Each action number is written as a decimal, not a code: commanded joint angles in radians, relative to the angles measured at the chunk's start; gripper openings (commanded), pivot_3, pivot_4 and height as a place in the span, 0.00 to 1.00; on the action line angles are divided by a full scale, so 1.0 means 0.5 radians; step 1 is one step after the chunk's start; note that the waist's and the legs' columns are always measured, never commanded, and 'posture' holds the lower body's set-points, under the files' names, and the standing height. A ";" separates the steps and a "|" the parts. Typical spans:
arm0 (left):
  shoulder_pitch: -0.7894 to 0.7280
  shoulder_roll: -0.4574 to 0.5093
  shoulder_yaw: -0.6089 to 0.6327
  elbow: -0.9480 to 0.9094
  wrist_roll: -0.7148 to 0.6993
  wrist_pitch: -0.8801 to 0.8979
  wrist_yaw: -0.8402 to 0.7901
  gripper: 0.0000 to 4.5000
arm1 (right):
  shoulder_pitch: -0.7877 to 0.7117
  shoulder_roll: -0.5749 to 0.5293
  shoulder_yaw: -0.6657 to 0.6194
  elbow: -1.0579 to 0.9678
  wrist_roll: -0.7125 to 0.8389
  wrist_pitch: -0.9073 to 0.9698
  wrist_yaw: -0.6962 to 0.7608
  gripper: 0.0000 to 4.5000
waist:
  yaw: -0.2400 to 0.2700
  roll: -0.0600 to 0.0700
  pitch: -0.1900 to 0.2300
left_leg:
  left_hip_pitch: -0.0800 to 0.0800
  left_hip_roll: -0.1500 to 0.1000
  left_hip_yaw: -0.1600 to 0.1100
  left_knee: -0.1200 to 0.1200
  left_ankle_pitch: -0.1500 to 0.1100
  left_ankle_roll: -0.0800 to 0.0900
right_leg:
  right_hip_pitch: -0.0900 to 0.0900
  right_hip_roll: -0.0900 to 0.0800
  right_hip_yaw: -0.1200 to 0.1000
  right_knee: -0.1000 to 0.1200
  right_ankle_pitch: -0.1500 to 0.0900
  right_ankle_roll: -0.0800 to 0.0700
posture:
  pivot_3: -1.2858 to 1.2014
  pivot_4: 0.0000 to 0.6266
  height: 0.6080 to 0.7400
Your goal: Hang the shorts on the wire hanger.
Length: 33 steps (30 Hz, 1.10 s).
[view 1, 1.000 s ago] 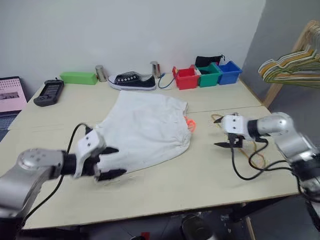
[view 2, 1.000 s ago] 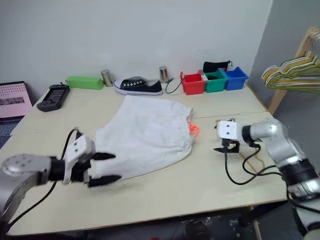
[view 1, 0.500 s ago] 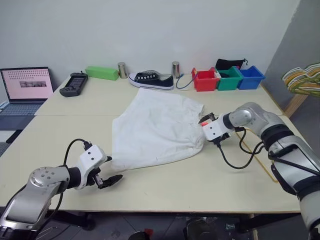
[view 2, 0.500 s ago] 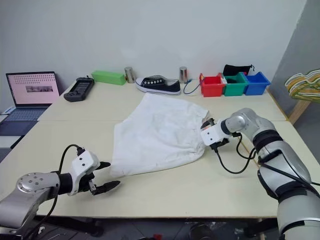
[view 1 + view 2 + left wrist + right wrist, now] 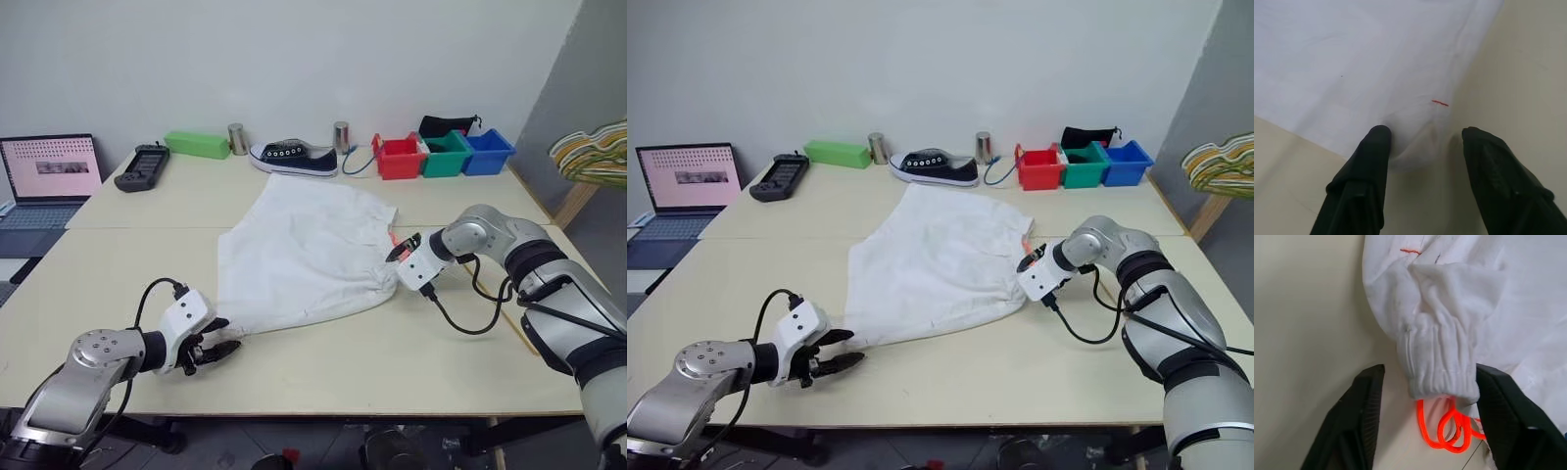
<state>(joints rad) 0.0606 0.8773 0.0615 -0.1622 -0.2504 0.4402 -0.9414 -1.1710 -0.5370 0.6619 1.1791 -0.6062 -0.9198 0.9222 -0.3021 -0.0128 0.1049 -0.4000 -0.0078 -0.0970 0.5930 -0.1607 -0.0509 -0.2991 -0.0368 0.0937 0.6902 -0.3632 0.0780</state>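
Note:
The white shorts [image 5: 304, 250] lie flat in the middle of the table, waistband toward the right. My left gripper [image 5: 220, 338] sits low at their near left corner. In the left wrist view its fingers [image 5: 1374, 161] stand apart astride that corner [image 5: 1415, 147], one touching the cloth. My right gripper [image 5: 400, 247] is at the gathered waistband [image 5: 1442, 367], open, a finger on either side, with the orange-red drawstring [image 5: 1447, 428] looped just below. A thin stretch of the wire hanger [image 5: 519, 333] lies on the table beyond my right forearm.
Along the back edge stand a green box [image 5: 196, 144], two metal cans, a dark shoe [image 5: 292, 157] and red, green and blue bins [image 5: 446, 155]. A laptop [image 5: 44, 176] and a black device [image 5: 140, 166] sit at the left. Bunched hangers [image 5: 593, 157] hang at the right.
My right gripper has swung left from beside the hanger onto the waistband and rolled over. The left gripper has sunk to the shorts' corner. Both pairs of fingers have narrowed.

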 commanded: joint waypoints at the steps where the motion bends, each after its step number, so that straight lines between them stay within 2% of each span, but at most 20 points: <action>1: -0.056 0.023 -0.008 0.006 0.022 -0.053 -0.033 0.31 | -0.059 0.005 -0.077 0.001 0.065 -0.005 0.038 0.35 | -0.001 0.000 -0.001 | 0.000 0.000 -0.001 0.000 0.000 0.000 | 0.000 0.000 0.000 0.001 0.000 0.000 | 0.45 0.02 1.00; 7: -0.093 0.041 -0.029 0.053 0.048 -0.100 -0.080 0.01 | 0.003 0.018 -0.164 -0.051 0.215 0.013 0.243 0.02 | -0.003 0.000 -0.003 | 0.001 0.000 -0.002 0.001 0.000 0.000 | 0.000 0.001 0.000 0.004 0.000 0.000 | 0.45 0.01 1.00; 8: -0.100 0.042 -0.029 0.061 0.051 -0.108 -0.089 0.00 | 0.011 0.023 -0.179 -0.060 0.239 0.027 0.268 0.00 | -0.003 0.000 -0.003 | 0.001 0.000 -0.002 0.001 0.000 0.000 | 0.000 0.001 0.000 0.004 0.000 0.000 | 0.45 0.01 1.00; 10: -0.111 0.064 -0.023 0.082 0.063 -0.127 -0.116 0.00 | 0.035 0.024 -0.205 -0.094 0.281 0.053 0.306 0.00 | -0.003 -0.001 -0.004 | 0.001 0.000 -0.002 0.001 0.000 0.000 | 0.000 0.001 0.000 0.004 0.000 0.000 | 0.45 0.01 1.00; 14: -0.101 0.183 0.032 0.134 0.079 -0.162 -0.212 0.00 | 0.182 0.008 -0.316 -0.286 0.543 0.220 0.608 0.00 | -0.003 -0.002 -0.005 | 0.001 0.001 -0.003 0.001 0.000 0.000 | 0.000 0.002 -0.001 0.005 0.000 0.000 | 0.45 0.02 1.00; 18: 0.068 0.401 0.174 0.029 -0.033 -0.173 -0.468 0.00 | 0.605 -0.201 -0.405 -1.056 0.971 0.763 1.098 0.00 | 0.008 -0.005 -0.006 | 0.000 0.002 -0.003 0.000 0.000 0.000 | 0.000 0.002 -0.001 0.005 0.000 0.000 | 0.45 0.02 1.00; 21: 0.220 0.535 0.259 -0.030 -0.094 -0.178 -0.654 0.00 | 0.949 -0.415 -0.420 -1.715 1.174 1.241 1.298 0.00 | 0.051 -0.004 -0.006 | -0.004 0.001 -0.002 0.000 -0.001 -0.001 | -0.003 -0.001 -0.001 0.004 -0.002 -0.003 | 0.45 0.03 1.00; 25: 0.355 0.638 0.305 -0.027 -0.087 -0.241 -0.796 0.00 | 1.236 -0.546 -0.443 -2.294 1.344 1.758 1.305 0.00 | 0.085 -0.003 -0.006 | -0.006 0.006 0.000 -0.001 -0.003 -0.004 | -0.006 -0.001 0.000 0.003 -0.009 -0.012 | 0.45 0.04 1.00; 28: 0.342 0.647 0.281 0.024 -0.052 -0.292 -0.795 0.00 | 1.321 -0.570 -0.444 -2.491 1.375 1.969 1.237 0.00 | 0.099 -0.003 -0.006 | -0.002 0.009 0.001 -0.002 -0.004 -0.005 | -0.006 -0.003 0.001 0.003 -0.022 -0.026 | 0.45 0.04 1.00; 33: 0.268 0.615 0.200 0.082 -0.002 -0.333 -0.783 0.00 | 1.415 -0.621 -0.450 -2.726 1.453 2.246 1.242 0.00 | 0.115 -0.005 -0.006 | -0.002 0.010 -0.001 -0.002 -0.010 -0.016 | -0.006 -0.005 -0.001 0.003 -0.024 -0.023 | 0.44 0.05 1.00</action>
<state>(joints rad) 0.2174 1.1781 0.1638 -0.1246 -0.2634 0.2935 -1.3372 -0.4668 -0.8312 0.4628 -0.1208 0.0881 0.1540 1.5275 -0.2444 -0.0152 0.1016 -0.4008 -0.0030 -0.0968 0.5922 -0.1659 -0.0587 -0.3022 -0.0393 0.0934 0.6916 -0.3750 0.0666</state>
